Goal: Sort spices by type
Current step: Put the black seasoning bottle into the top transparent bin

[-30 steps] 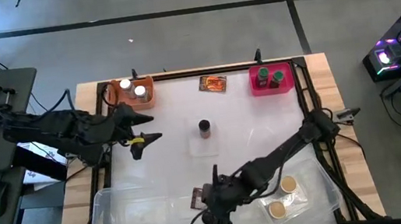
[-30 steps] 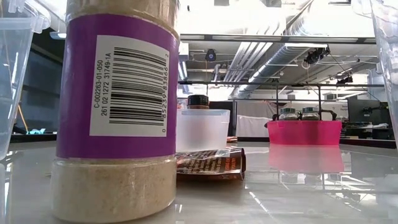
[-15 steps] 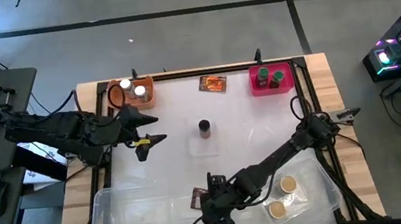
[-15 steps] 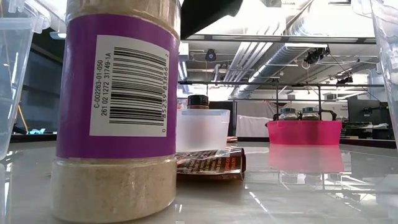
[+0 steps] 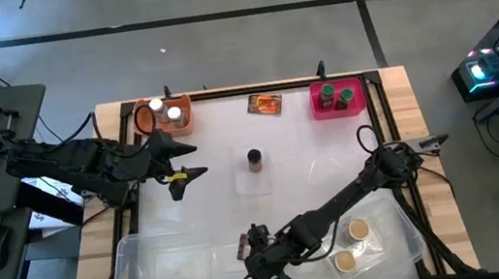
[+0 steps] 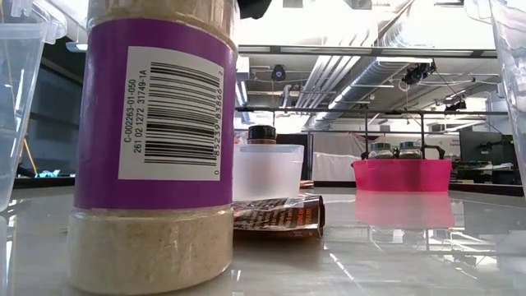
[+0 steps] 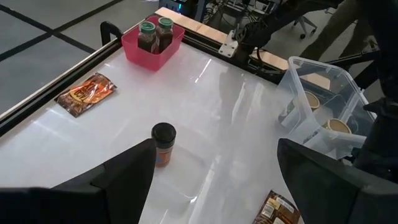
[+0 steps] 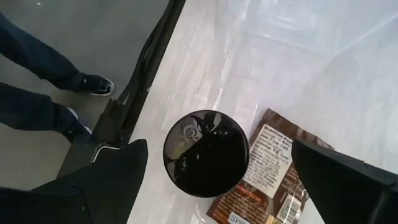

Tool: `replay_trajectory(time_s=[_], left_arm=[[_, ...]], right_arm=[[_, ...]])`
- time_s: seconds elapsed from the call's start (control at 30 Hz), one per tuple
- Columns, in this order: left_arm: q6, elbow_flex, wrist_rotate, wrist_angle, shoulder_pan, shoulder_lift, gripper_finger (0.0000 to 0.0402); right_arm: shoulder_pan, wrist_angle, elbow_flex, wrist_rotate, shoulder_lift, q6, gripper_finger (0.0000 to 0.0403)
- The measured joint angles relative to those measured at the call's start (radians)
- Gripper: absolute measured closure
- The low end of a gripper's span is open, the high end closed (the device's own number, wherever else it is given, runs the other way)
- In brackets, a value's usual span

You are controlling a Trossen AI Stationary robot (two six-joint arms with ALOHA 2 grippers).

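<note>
The right gripper (image 5: 271, 275) hangs wide open and empty above a black-lidded jar (image 8: 206, 153) at the table's near edge, just beside a packet (image 8: 273, 171). The left gripper (image 5: 184, 162) waits open and empty at the left, near the orange bin (image 5: 187, 124). Another jar (image 5: 254, 160) stands mid-table.

Glossy white table (image 5: 310, 151); shiny foil packet (image 7: 85, 94); clear plastic tray (image 5: 165, 269).

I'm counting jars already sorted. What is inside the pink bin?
Inside the pink bin stand two jars with green lids, side by side, holding dark spice. The bin's walls hide their lower parts and anything lying on its floor.
</note>
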Motion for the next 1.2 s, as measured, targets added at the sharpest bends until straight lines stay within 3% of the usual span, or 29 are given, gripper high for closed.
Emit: replay_trajectory(time_s=[0.23,0.7,0.9,1.1,1.2], left_arm=[[-0.024,0.000,0.000,0.000,0.000,0.000,0.0082],[-0.024,0.001,0.000,0.000,0.002,0.000,0.0082],[-0.022,0.001,0.001,-0.002,0.002,0.000,0.0082],[0.000,0.001,0.002,-0.002,0.002,0.000,0.0082],[-0.006,0.001,0.000,-0.002,0.002,0.000,0.0082]], right_arm=[[-0.001,0.006,0.000,-0.011,0.038,0.008,0.0028],[0.005,0.039,0.000,0.048,0.066,0.091,0.0195],[0.001,-0.076,0.054,0.070,0.045,0.112,0.0197],[-0.027,-0.323,0.362,0.183,0.036,0.098,0.0197],[-0.033,-0.171,0.288,0.268,-0.082,0.124,0.0197]])
